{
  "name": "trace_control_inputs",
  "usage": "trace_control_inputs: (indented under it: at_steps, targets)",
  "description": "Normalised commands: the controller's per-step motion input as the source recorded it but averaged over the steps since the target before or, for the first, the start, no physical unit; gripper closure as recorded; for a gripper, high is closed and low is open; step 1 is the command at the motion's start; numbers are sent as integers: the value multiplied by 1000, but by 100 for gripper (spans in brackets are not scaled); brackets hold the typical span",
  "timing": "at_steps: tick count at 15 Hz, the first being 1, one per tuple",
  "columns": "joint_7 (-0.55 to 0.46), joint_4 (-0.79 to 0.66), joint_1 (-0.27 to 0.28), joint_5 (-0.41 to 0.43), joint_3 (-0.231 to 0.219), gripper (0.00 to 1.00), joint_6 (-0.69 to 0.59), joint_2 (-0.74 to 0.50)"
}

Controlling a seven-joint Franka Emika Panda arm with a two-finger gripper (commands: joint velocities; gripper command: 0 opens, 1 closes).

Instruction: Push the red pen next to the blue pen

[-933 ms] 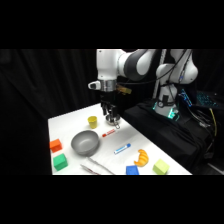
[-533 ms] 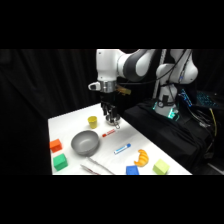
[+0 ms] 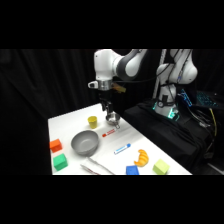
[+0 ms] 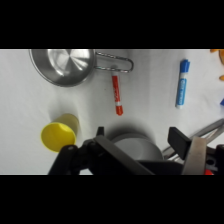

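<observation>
Gripper [image 3: 112, 120] hovering just above table, beside red pen [image 4: 116, 95]; finger opening hidden, cannot tell, nothing visibly held. Red pen lying apart from blue pen [image 4: 182, 83] (roughly parallel). Light, stiff, likely rolling: pushing mid-barrel broadside looking safest.

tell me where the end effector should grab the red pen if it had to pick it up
Probably mid-barrel of the red pen, coming straight down with the fingers across its thin width. It lies flat on the white table, clear along both long sides. Its end toward the metal bowl nearly touches the bowl's handle, so avoid that end.
</observation>
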Motion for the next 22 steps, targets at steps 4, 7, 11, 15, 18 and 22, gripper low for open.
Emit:
trace_control_inputs:
  at_steps: [4,7,11,15,18,22]
  targets:
    - [-319,-95,-117,-78,-73,0,285,81]
    - [-335,-22,-107,-135,-42,0,366,225]
    - [-277,57,-117,-110,-4,0,356,295]
    - [-220,126,-140,-24,93,0,301,300]
    - [-165,166,-161,-7,156,0,262,277]
    - [-97,198,-153,-32,154,0,226,258]
